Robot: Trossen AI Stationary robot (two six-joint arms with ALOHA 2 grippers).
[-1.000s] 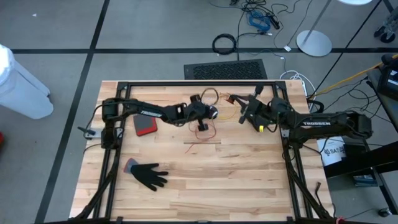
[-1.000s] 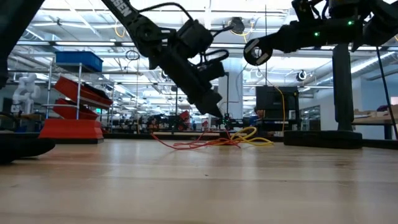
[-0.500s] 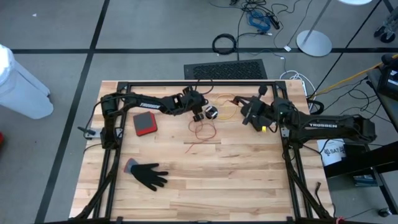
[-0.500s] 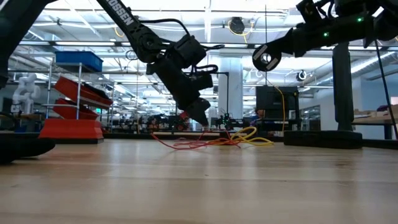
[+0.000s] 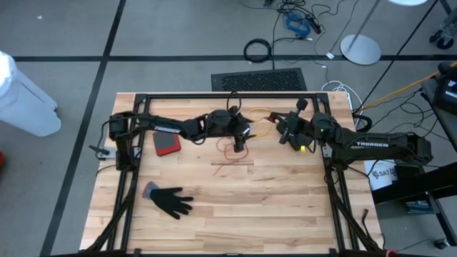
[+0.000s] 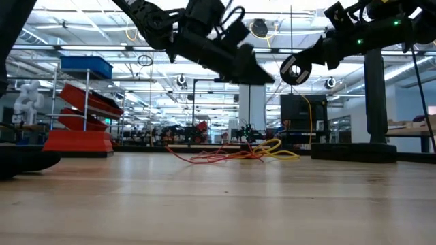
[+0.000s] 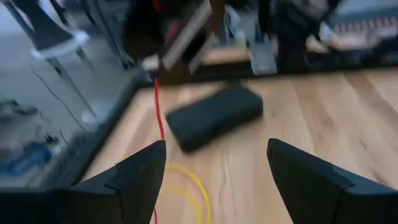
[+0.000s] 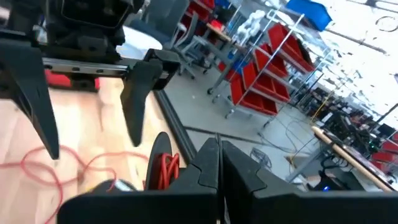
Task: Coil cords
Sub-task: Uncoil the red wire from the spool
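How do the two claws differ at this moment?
The left claw stands open with nothing between its fingers; the right claw is shut, on the red cord. From above, the left claw hangs over the red cord, while the right claw sits off to the side. Both are raised above the table.

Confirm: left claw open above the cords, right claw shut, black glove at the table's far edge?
Wrong on the glove: the high view shows it at the near-left of the table. The rest holds: left claw open above the cords, right claw shut.
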